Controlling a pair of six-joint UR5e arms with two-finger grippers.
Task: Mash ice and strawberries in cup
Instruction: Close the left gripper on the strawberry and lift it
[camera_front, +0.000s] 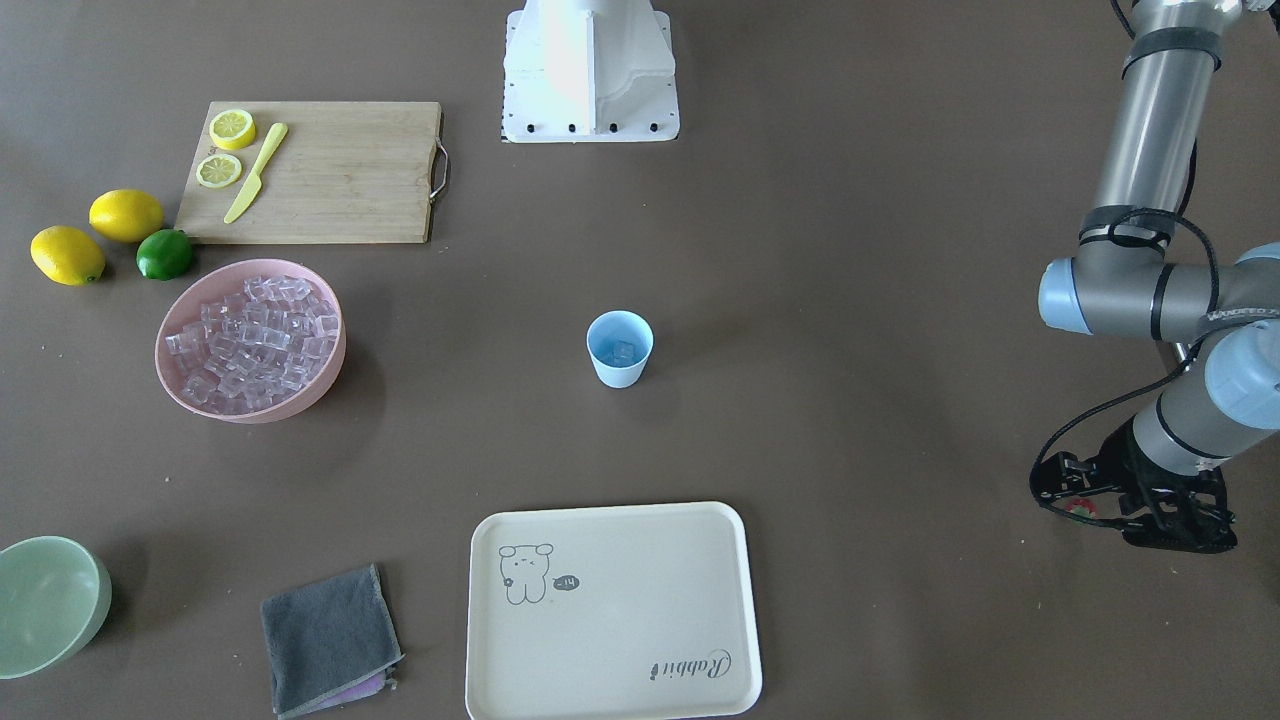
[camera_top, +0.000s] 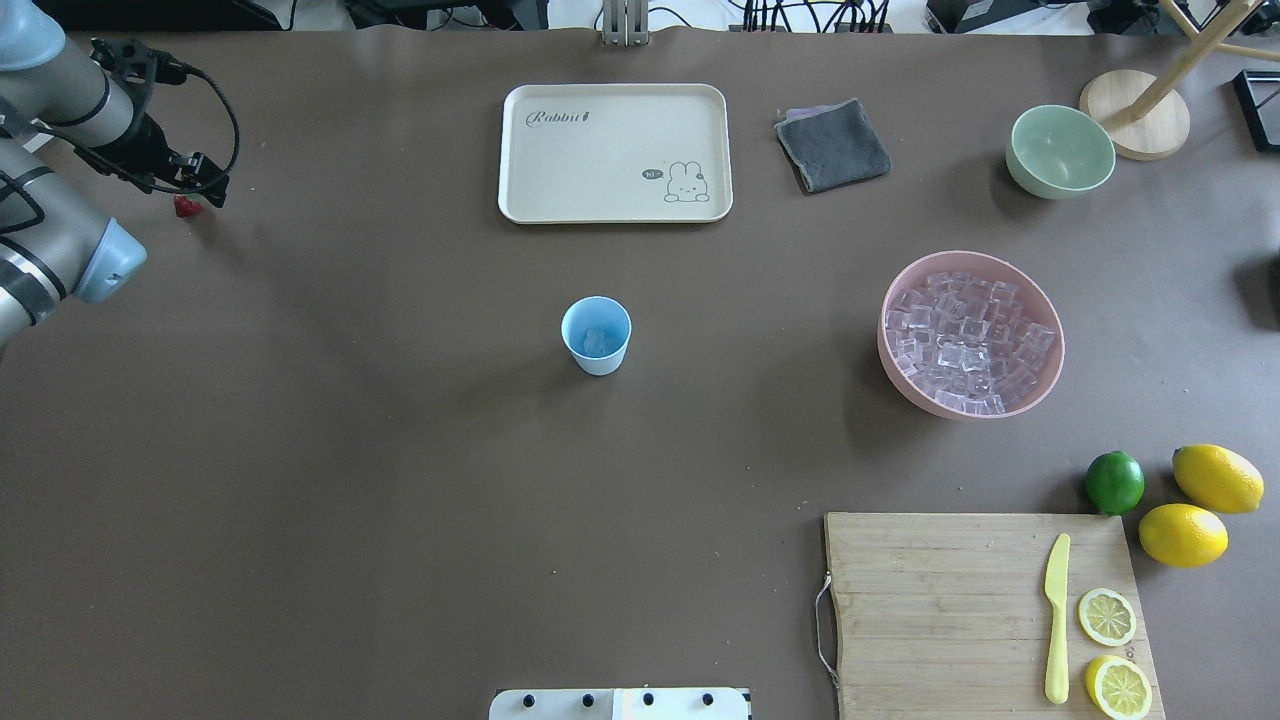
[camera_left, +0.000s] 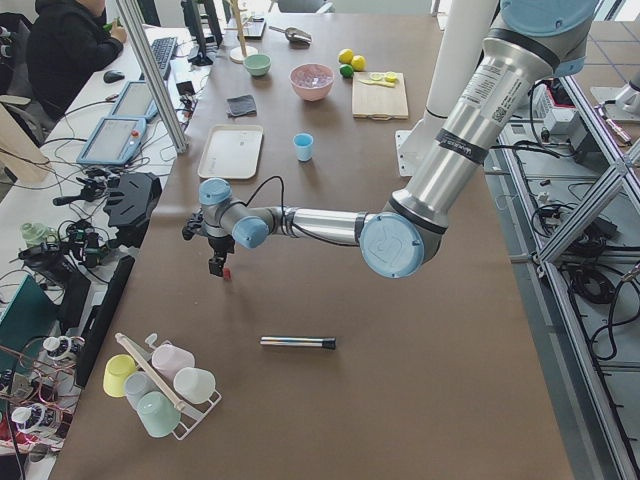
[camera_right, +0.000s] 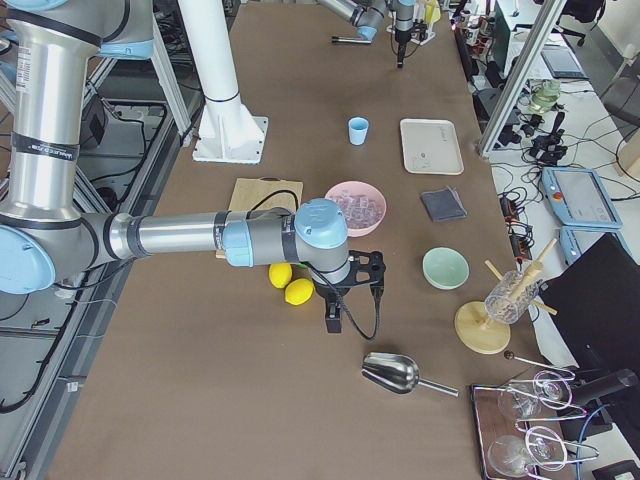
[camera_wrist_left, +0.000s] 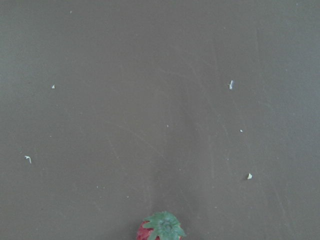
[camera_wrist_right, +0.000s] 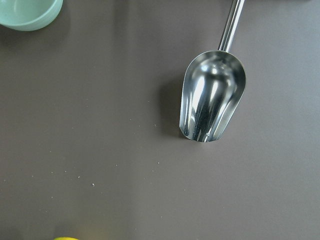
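Observation:
The pale-blue cup (camera_top: 596, 335) stands upright mid-table and also shows in the front view (camera_front: 619, 350). A few clear ice cubes (camera_top: 596, 343) lie in its bottom. One small red strawberry (camera_top: 186, 206) with a green top sits at the far left of the table. My left gripper (camera_top: 203, 192) is right over it. The strawberry shows at the bottom edge of the left wrist view (camera_wrist_left: 160, 229), where no fingers show, so I cannot tell if the gripper is open or shut. My right gripper (camera_right: 333, 322) hangs above the table near a steel scoop (camera_wrist_right: 212, 97).
A pink bowl (camera_top: 885, 340) full of ice stands right of the cup. Also on the table are a cream tray (camera_top: 600, 150), a grey cloth (camera_top: 833, 145), a pale-green bowl (camera_top: 1060, 150), a cutting board (camera_top: 930, 600) with knife and lemon slices, a lime (camera_top: 1114, 481), two lemons, and a metal rod (camera_left: 297, 342).

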